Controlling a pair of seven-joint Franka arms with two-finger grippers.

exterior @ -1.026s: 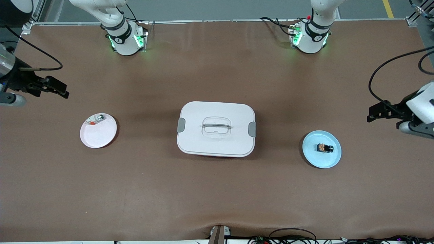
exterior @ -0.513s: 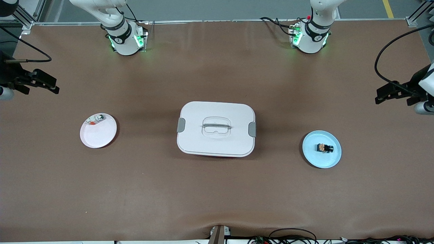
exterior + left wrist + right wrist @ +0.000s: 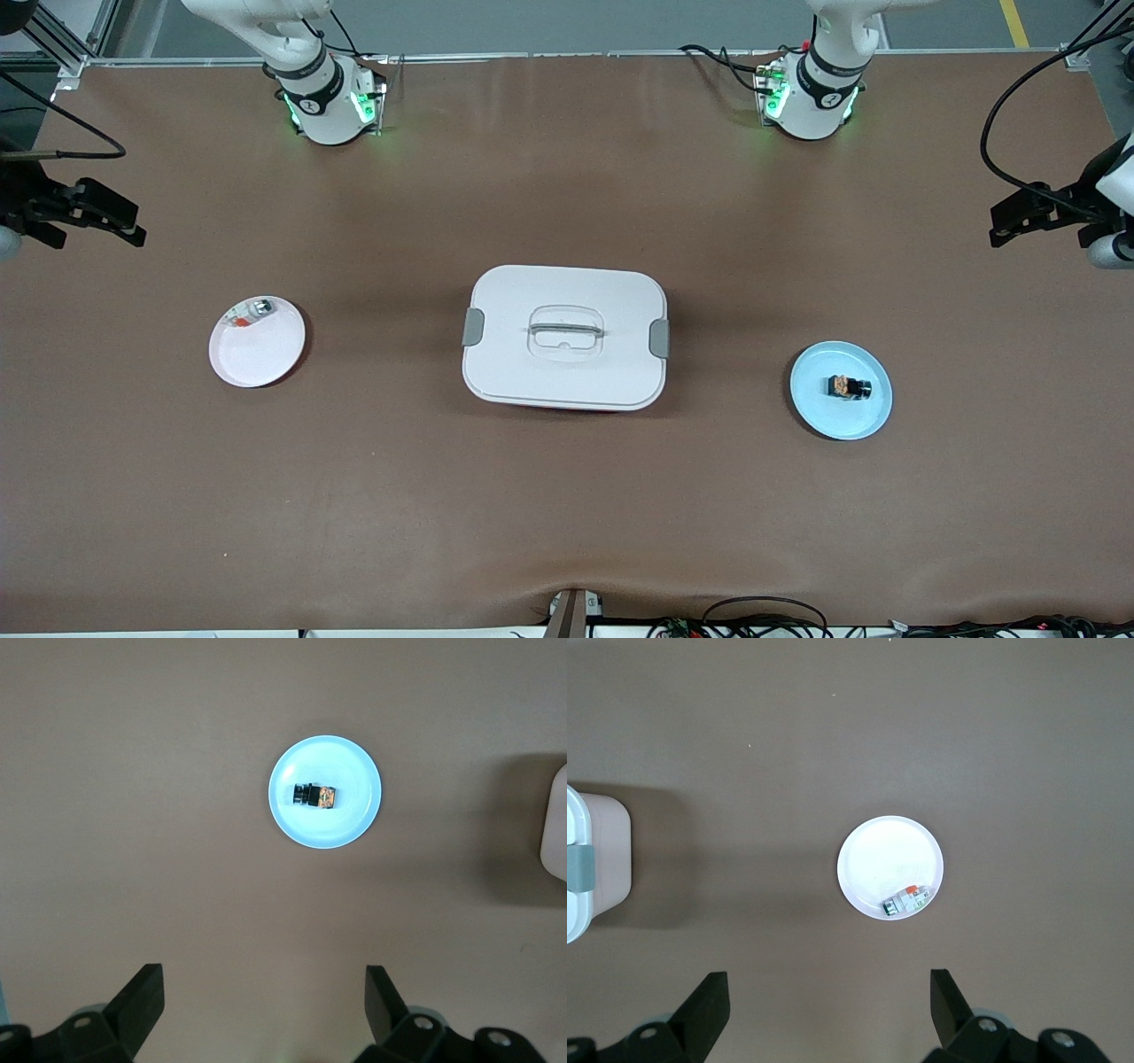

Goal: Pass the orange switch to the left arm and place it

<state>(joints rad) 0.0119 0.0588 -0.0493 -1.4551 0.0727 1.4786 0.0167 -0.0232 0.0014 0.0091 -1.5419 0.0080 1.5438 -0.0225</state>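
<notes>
Your right gripper [image 3: 120, 217] hovers at the right arm's end of the table, fingers spread wide, holding nothing. Next along, the pink plate [image 3: 266, 359] carries a small silver-and-white piece [image 3: 250, 313]. The box [image 3: 565, 337] sits mid-table, lid on. Then the blue plate [image 3: 819, 408], with the orange switch [image 3: 850, 386] lying on it. Your left gripper [image 3: 1019, 215] hangs at the left arm's end, fingers wide, empty

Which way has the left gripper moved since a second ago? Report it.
Yes. The left gripper has moved toward its arm's table end and away from the blue plate, which has stayed put.
</notes>
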